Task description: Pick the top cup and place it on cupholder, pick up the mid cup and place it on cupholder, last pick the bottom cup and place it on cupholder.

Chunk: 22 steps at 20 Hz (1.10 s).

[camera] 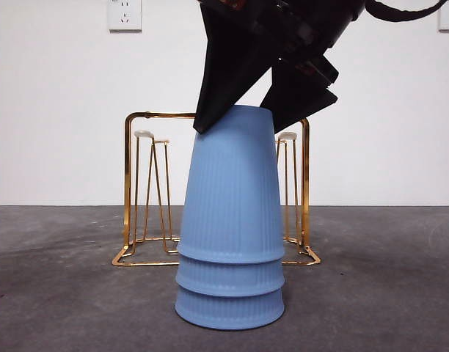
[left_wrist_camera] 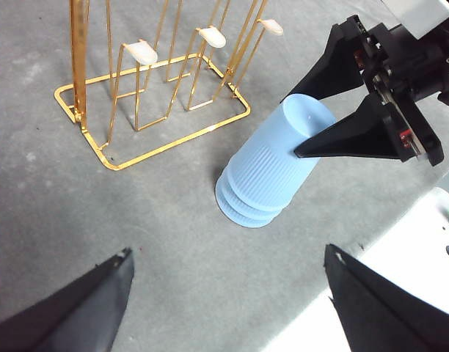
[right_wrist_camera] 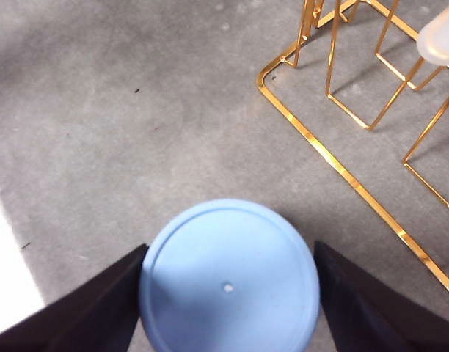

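Three light blue ribbed cups stand upside down in one stack on the grey table: the top cup, the mid cup and the bottom cup. My right gripper comes down from above, its black jaws pressed against both sides of the top cup's upturned base. The stack still rests on the table. Just behind it stands the gold wire cupholder with white-tipped pegs. My left gripper hangs open and holds nothing, well back from the stack.
The cupholder's base frame lies close beside the stack. A white wall with sockets closes off the back. A white surface borders the table beside the right arm.
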Available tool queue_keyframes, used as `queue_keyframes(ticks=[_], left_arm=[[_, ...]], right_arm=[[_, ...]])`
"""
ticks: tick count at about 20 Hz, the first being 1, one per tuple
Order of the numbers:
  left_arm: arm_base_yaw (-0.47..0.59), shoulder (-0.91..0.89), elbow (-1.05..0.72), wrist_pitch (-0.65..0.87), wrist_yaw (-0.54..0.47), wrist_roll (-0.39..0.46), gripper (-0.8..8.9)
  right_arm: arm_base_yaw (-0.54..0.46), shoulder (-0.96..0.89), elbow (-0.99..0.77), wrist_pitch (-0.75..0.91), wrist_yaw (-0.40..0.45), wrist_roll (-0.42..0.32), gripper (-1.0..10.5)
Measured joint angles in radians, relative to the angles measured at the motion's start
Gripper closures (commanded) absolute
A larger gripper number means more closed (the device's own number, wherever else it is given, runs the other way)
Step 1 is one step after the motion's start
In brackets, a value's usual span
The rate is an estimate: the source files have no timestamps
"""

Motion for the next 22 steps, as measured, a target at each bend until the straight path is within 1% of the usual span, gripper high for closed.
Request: queue_keyframes(ticks=[8,11,14,16,19,22], left_arm=[[0.0,0.0,0.0,0.007,0.0,0.0,4.04],[0.0,0.0,0.0,0.007,0.0,0.0,4.04],[0.0,0.0,0.0,0.007,0.0,0.0,4.04],[0.0,0.0,0.0,0.007,0.0,0.0,4.04],[0.0,0.0,0.0,0.007,0.0,0.0,4.04],[0.0,0.0,0.0,0.007,0.0,0.0,4.04]], right_arm=[[0.021,-0.016,0.002,-0.012,0.009,-0.002,6.7],[0.021,-0.022,0.029,-0.033,0.01,-0.002,6.7],[0.021,-0.022,0.079,-0.086,0.01,-0.004,6.7],[0.021,-0.022,0.132,-0.144,0.029,-0.008,6.7],[0.021,-0.037,0.218,-0.217,0.034,-0.012,6.7],[0.021,-0.076,0.304,-0.277,0.069,-0.026,6.7]])
